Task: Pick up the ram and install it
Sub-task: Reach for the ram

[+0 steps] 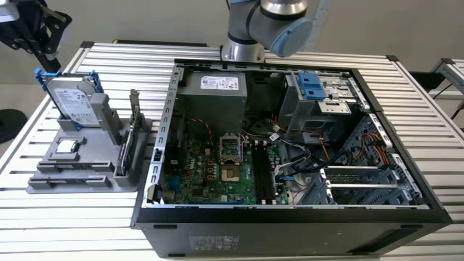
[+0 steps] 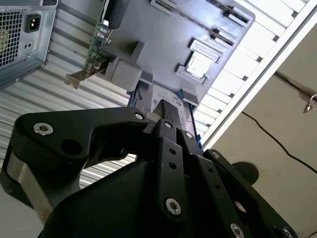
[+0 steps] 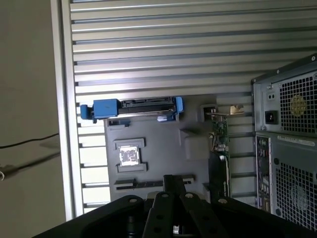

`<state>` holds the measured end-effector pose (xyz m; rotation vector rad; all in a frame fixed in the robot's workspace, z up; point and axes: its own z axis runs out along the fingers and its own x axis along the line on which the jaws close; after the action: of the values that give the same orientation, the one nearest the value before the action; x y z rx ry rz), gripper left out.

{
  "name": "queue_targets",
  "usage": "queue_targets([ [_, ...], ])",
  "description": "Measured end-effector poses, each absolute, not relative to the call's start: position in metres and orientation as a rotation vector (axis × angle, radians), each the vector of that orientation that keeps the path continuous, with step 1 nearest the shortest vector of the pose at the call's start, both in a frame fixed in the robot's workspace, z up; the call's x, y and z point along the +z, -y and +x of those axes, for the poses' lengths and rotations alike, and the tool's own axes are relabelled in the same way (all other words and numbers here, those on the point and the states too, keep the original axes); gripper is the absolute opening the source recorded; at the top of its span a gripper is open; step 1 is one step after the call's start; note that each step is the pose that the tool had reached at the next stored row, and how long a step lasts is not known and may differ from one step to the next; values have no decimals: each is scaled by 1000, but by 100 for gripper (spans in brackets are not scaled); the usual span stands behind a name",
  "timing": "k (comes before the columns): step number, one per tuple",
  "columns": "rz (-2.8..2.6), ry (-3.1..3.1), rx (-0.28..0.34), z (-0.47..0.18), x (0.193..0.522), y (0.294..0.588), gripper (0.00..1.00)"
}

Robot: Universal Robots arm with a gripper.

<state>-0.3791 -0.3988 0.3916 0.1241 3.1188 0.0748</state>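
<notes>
Hovering over the grey holder (image 1: 69, 187), the hand (image 1: 45, 54) is observed with fingers pressed together, nothing gripped. The rams are found standing in the holder's slots, at the end opposite the hard drive (image 1: 73, 103).

place: robotics lab | cues: slatted aluminium bench (image 1: 427, 109), opened computer case (image 1: 290, 235), grey parts fixture (image 1: 73, 183)

Worktop (image 1: 424, 92) tally:
- One open computer case (image 1: 290, 220) is recorded.
- One grey holder (image 1: 73, 185) is recorded near the worktop's edge.
- In the holder are counted one hard drive (image 1: 73, 100) in a blue bracket, one square processor chip (image 1: 67, 145), one upright expansion card (image 1: 127, 144) and two rams (image 3: 148, 184).
- One arm (image 1: 279, 24) and one hand (image 1: 43, 51) are noted.
</notes>
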Motion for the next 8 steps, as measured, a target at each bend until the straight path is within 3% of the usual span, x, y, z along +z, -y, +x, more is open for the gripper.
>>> queue_targets([
  [8,124,-3119,75,-382,392,401,0],
])
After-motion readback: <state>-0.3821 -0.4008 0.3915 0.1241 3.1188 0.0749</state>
